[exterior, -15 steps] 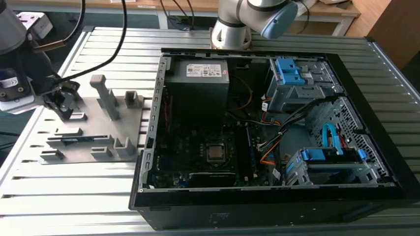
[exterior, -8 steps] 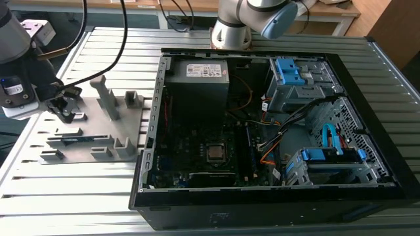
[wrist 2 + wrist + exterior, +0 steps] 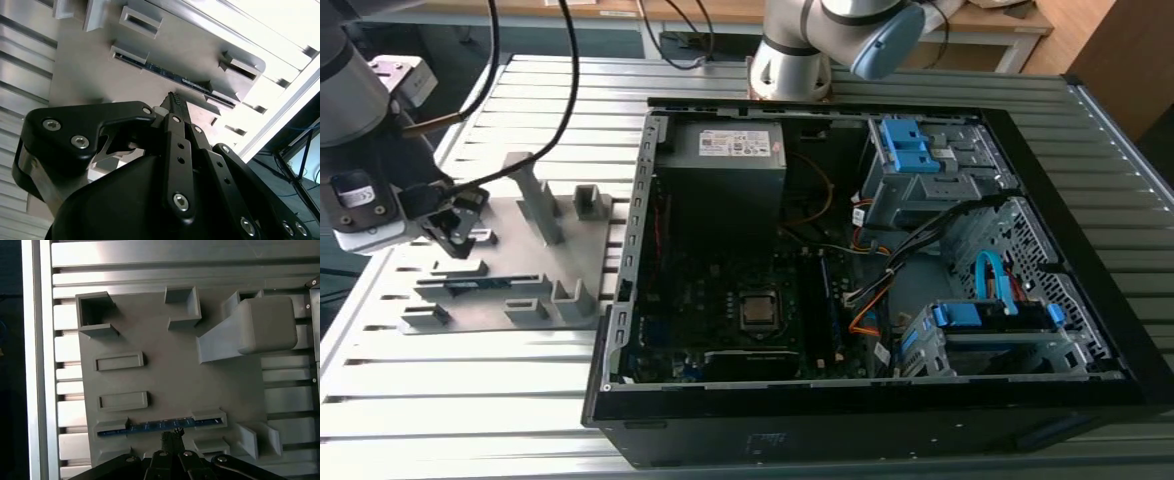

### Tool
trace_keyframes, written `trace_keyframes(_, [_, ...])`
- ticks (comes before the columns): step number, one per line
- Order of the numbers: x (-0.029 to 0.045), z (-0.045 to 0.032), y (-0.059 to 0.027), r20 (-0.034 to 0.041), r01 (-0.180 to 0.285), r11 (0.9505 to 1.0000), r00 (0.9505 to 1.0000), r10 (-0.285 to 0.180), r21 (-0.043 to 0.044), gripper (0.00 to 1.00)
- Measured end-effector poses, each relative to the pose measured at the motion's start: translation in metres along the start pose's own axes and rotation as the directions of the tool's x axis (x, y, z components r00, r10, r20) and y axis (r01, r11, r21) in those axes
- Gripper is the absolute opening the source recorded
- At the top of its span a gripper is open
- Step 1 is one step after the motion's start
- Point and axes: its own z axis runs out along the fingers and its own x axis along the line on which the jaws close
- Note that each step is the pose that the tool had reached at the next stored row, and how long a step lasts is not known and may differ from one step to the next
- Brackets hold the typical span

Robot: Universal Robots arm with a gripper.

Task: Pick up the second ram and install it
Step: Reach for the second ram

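1. Slatted metal table carries a grey holder tray and, toward the exterior view's right, an open computer case.
2. Over the tray hangs the gripper. In both wrist views its fingers look pressed together with nothing between them.
3. Just beyond the tips lies the second ram, close beneath them and apparently not touched. The tips line up with roughly its mid-length.
4. Its long axis runs crosswise to the tips, along the tray's near edge. In the exterior view that is roughly from left to right.
5. The stick stands on edge, each end seated in a slotted block of the tray. It reads as a thin blue-green strip with small dark chips, showing mostly its narrow upper edge.
6. The case sits right beside the tray, on the far side from the gripper.
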Motion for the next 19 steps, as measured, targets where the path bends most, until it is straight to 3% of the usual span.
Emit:
trace_keyframes(14, [0.0060, 0.0239, -0.0017, -0.0003, 0.000, 1.0000, 1.0000, 0.000, 0.0012, 0.10])
trace_keyframes(19, [0.0065, 0.0273, -0.0019, -0.0004, 0.000, 1.0000, 1.0000, 0.000, 0.0018, 0.10])
